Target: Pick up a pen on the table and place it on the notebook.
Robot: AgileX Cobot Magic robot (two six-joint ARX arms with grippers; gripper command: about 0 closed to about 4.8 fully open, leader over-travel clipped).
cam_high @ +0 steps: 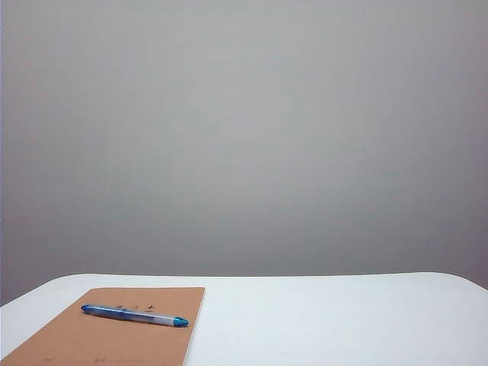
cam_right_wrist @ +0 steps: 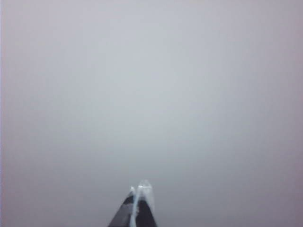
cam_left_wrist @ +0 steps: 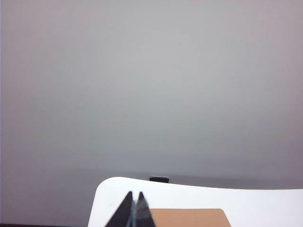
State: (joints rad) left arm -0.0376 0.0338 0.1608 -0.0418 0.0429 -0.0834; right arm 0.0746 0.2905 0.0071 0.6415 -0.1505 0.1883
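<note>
Outwardly, from the exterior camera, neither of my arms shows at all. The white tabletop (cam_high: pixel 328 320) fills the lower part of the picture, its rounded far corners against a plain grey wall (cam_high: pixel 244 137). A tan-brown notebook (cam_high: pixel 114 339) lies flat at the near left of the tabletop, running off the lower edge of the view, with small dark characters near its far end. The blue pen (cam_high: pixel 134 315) lies on the notebook's cover, across its far part, one dark blue end near the notebook's left edge and the other close to its right edge, the clear barrel section between them. The rest of the tabletop to the right carries nothing I can name.

From my left wrist camera, my left tool (cam_left_wrist: pixel 134 210) points out level above the near edge of the tabletop (cam_left_wrist: pixel 265 203), its two dark fingertips pressed together with nothing between them. Just past the tips I see one corner of the notebook (cam_left_wrist: pixel 194 217), and a small dark block (cam_left_wrist: pixel 159 179) at the tabletop's far edge. The pen is out of this view.

From my right wrist camera, my right tool (cam_right_wrist: pixel 136 208) is closed too, tips meeting and empty, aimed at the bare grey wall (cam_right_wrist: pixel 151 85); no tabletop shows here.
</note>
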